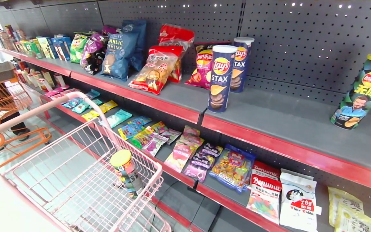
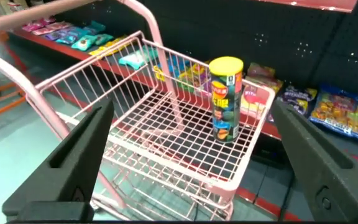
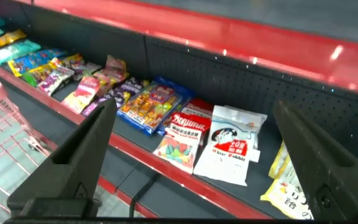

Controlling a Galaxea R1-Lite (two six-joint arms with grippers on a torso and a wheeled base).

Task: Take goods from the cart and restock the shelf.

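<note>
Pick pending: the left gripper [image 2: 191,106], wide open and empty, must close around the upright yellow-lidded cylindrical crisp tube [image 2: 225,99] in the pink wire cart [image 2: 92,60].

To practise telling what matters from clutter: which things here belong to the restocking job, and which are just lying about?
Belong to the job:
pink cart
yellow-lidded can standing in it
top shelf
left gripper, open
right gripper, open

Lying about:
orange cart
blue cans
snack bags
sweet packets on the lower shelf
</note>
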